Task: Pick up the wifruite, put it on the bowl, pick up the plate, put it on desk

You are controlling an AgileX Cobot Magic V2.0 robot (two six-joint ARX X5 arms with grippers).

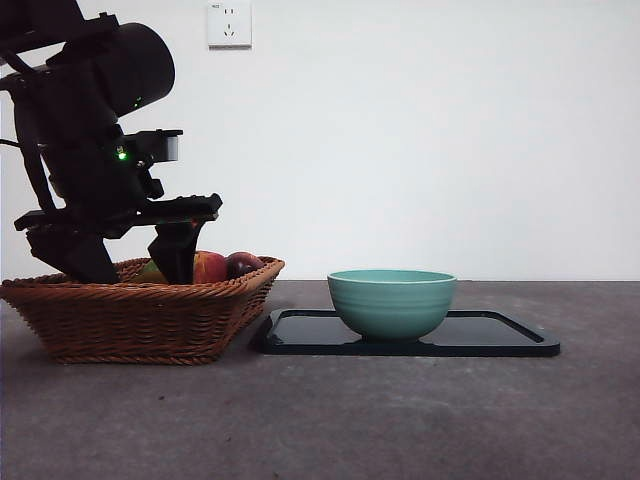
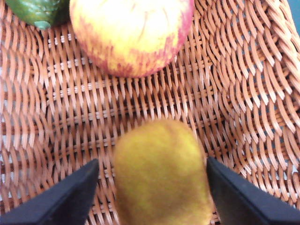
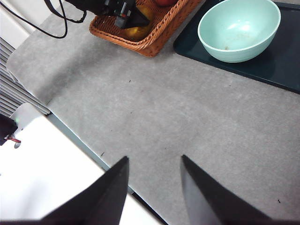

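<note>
The wifruite (image 2: 161,173), a dull orange-brown oval, lies on the floor of the wicker basket (image 1: 140,320). My left gripper (image 2: 152,171) is down in the basket and open, with one black jaw on each side of the fruit. In the front view the same gripper (image 1: 130,262) dips behind the basket wall, which hides the fruit. To the right, the teal bowl (image 1: 391,300) stands on the flat black plate (image 1: 500,335), on the grey desk (image 1: 400,420). High over the desk's near edge, my right gripper (image 3: 154,166) hangs open and holds nothing.
A red-yellow apple (image 2: 131,33) and a green fruit (image 2: 37,11) lie in the basket beyond the wifruite. A dark plum (image 1: 242,263) shows over the basket rim. The desk's edge and a white surface (image 3: 56,173) lie below the right gripper.
</note>
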